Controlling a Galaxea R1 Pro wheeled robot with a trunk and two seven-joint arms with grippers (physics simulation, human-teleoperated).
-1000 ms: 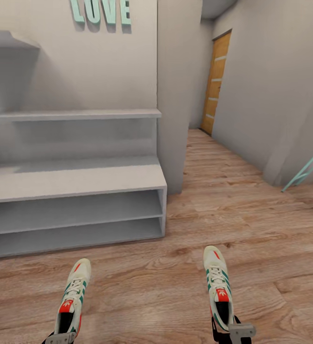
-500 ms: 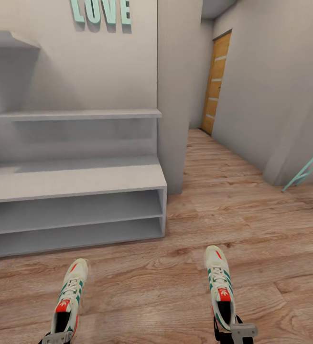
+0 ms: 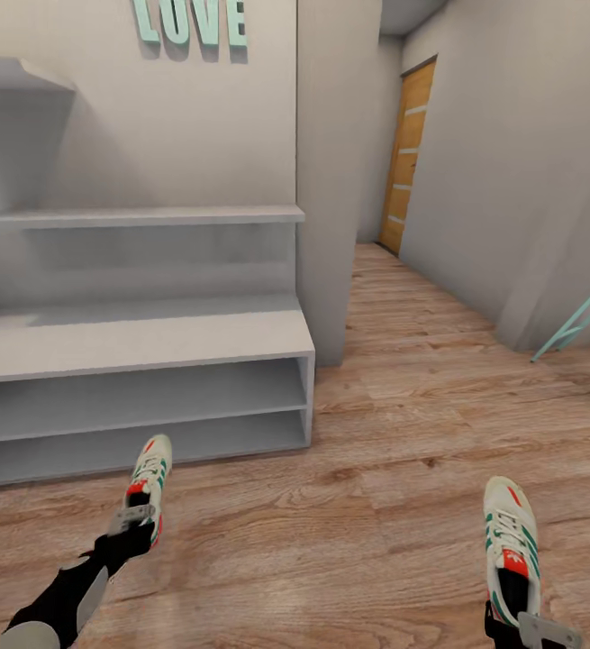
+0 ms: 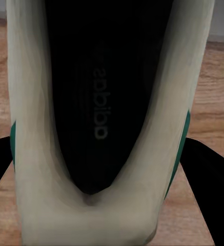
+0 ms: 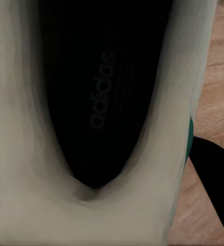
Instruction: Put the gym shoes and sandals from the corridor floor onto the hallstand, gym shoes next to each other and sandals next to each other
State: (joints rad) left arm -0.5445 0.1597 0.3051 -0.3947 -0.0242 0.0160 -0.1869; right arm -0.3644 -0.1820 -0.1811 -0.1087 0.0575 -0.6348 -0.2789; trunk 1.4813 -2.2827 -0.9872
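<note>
Each of my grippers holds one cream-white gym shoe by its heel. The left gym shoe (image 3: pixel 149 482) hangs toe-forward above the corridor floor (image 3: pixel 403 424), just in front of the hallstand (image 3: pixel 141 361), with my left gripper (image 3: pixel 131 521) shut on it. The right gym shoe (image 3: pixel 511 550) is at the lower right, my right gripper (image 3: pixel 533 624) shut on its heel. Both wrist views look into a shoe's black inside, the left gym shoe (image 4: pixel 99 107) and the right gym shoe (image 5: pixel 104 102). The sandals are out of view.
The hallstand has two open shelf tiers under its broad top (image 3: pixel 150 338) and stepped wall shelves (image 3: pixel 141 216) above. A wall corner (image 3: pixel 331 180) stands right of it. The corridor runs back to a wooden door (image 3: pixel 407 153). A teal frame (image 3: pixel 583 315) leans at right.
My left arm has risen and reached forward, carrying its shoe toward the hallstand's lower front. My right arm has swung out to the right with its shoe.
</note>
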